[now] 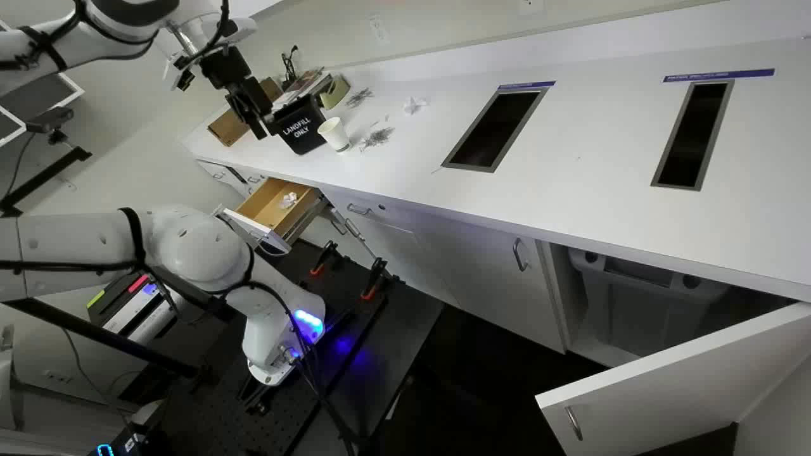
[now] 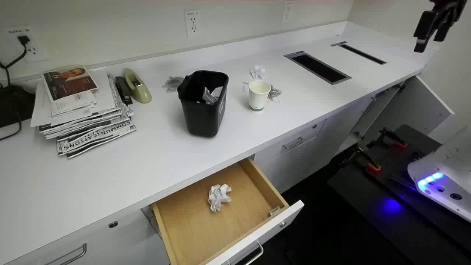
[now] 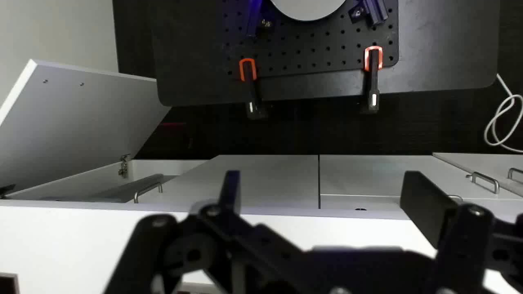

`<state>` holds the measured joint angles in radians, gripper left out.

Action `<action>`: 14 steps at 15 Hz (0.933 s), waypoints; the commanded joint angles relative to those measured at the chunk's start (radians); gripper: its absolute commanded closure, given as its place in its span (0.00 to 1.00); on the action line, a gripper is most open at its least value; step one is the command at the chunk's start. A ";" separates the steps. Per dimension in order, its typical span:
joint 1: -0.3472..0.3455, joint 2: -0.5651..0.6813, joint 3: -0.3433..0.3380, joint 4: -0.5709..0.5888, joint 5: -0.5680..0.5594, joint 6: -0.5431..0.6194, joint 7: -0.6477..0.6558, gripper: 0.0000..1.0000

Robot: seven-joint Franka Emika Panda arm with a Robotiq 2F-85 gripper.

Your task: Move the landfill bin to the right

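The landfill bin is a small black bin with white "LANDFILL ONLY" lettering. It stands upright on the white counter in both exterior views (image 1: 303, 134) (image 2: 203, 117), with some wrappers or paper inside. My gripper (image 1: 265, 126) is open and empty. In an exterior view it overlaps the bin's left edge, but in an exterior view the gripper (image 2: 429, 41) hangs high at the far right, well apart from the bin. In the wrist view the spread fingers (image 3: 322, 185) have only the counter edge and cabinet fronts between and beyond them. The bin is out of the wrist view.
A paper cup (image 2: 259, 96) stands beside the bin, with paper clips (image 2: 273, 94) and crumpled paper (image 2: 258, 71) near it. A magazine stack (image 2: 92, 121) and a tape dispenser (image 2: 137, 86) are on the bin's other side. An open drawer (image 2: 228, 228) juts out below the counter.
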<state>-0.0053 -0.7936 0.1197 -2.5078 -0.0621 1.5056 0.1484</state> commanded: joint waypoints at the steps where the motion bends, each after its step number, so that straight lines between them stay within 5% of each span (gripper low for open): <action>1: 0.011 0.002 -0.008 0.002 -0.004 -0.002 0.006 0.00; 7: 0.018 0.020 -0.001 0.012 0.007 0.002 0.008 0.00; 14: 0.075 0.220 0.158 0.155 0.157 0.188 0.205 0.00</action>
<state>0.0493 -0.6928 0.2192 -2.4518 0.0471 1.6358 0.2486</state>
